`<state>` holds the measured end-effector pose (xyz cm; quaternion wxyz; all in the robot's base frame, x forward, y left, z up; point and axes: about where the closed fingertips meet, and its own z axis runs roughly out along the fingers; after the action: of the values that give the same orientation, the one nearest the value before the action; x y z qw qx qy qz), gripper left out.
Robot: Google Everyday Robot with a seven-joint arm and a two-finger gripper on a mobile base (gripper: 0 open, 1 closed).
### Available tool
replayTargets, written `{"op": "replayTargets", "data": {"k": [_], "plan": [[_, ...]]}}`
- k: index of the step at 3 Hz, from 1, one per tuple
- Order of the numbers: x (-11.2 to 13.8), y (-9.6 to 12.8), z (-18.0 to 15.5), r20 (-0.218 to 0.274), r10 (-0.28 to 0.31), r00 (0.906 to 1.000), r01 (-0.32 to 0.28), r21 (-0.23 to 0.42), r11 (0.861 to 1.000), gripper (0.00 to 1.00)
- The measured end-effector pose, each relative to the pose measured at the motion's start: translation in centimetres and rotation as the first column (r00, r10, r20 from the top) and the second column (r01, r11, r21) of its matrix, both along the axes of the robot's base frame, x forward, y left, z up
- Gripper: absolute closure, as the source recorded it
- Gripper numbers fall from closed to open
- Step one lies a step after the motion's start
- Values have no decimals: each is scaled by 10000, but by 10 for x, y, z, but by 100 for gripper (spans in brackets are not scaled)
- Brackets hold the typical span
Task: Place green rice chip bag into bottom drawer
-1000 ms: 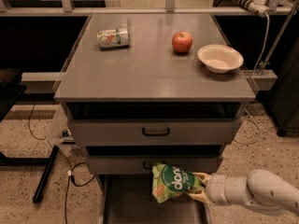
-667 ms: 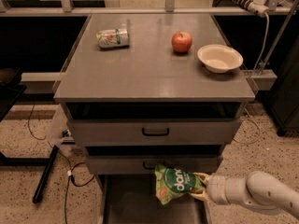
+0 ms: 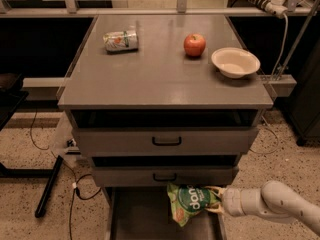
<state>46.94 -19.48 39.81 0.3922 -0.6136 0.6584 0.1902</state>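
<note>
The green rice chip bag (image 3: 191,202) is a crinkly light-green pouch with a dark green round logo. It hangs tilted over the bottom drawer (image 3: 142,216), an open grey tray pulled out below the cabinet. My gripper (image 3: 216,201) comes in from the lower right on a white arm and is shut on the bag's right edge. The bag is just in front of the middle drawer's face, above the tray's right half.
On the cabinet top (image 3: 165,79) lie a small green-and-white can (image 3: 120,40), a red apple (image 3: 194,45) and a white bowl (image 3: 235,62). Two closed grey drawers with black handles (image 3: 166,142) sit above the tray. Black cables and a pole (image 3: 48,186) lie on the floor at left.
The bag and gripper have shifted slightly right and lower over the open bottom drawer. Nothing else has moved.
</note>
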Motion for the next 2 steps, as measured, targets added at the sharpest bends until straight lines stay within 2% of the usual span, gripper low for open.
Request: {"op": "replayTargets", "data": {"k": [1,2], "plan": [[0,0,4,36,30,10000,-30,-46,10000,100],[-2,11,-30,-559,-330,9979,317,-240,9992,100]]}}
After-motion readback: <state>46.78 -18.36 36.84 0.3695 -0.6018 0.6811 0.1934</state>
